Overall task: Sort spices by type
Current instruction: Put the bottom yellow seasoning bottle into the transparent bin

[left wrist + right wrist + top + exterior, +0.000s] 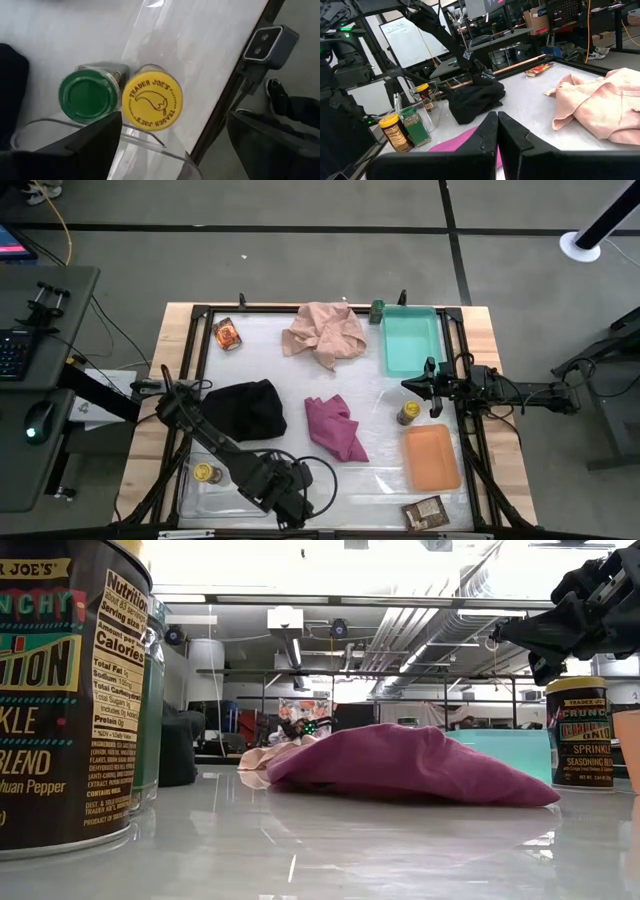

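My left gripper [174, 122] hangs open, pointing down over a green-lidded jar [89, 96] and a yellow-lidded jar [152, 104]. The two stand side by side near the table's front edge, just outside the clear tray's rim [150, 137]. It touches neither; in the high view my left arm [285, 495] hides them. Another yellow-lidded jar [205, 472] stands in the clear tray, and a third [408, 412] between the teal and orange trays. Packets lie at the far left [228, 333] and near right [425, 512]. My right gripper [405, 385] waits shut and level beside the teal tray.
The teal tray [410, 340] is at the far right and the orange tray [432, 458] nearer on the right. A pink cloth [325, 332], a black cloth [245, 408] and a magenta cloth [335, 427] lie mid-table. A small camera [265, 45] sits at the front edge beside the jars.
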`<action>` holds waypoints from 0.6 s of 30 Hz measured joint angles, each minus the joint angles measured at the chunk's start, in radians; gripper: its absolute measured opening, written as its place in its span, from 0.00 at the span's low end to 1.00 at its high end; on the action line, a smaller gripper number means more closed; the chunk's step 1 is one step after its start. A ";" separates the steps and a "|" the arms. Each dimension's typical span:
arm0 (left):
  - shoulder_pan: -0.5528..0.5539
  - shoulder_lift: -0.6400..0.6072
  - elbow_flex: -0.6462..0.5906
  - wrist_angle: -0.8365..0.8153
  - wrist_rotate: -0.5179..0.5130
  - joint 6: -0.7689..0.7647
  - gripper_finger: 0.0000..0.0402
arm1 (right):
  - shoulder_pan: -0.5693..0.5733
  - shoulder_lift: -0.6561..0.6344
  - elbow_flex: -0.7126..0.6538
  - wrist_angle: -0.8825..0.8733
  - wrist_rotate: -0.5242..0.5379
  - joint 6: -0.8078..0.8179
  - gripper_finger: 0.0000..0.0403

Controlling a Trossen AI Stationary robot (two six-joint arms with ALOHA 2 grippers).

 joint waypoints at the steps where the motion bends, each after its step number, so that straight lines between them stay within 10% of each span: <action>1: 0.000 0.000 0.000 -0.002 0.001 0.000 0.86 | 0.000 0.000 0.000 0.000 0.000 0.000 0.00; 18: 0.003 0.031 -0.002 0.009 0.012 0.071 0.82 | 0.000 0.000 0.000 0.000 0.000 0.000 0.00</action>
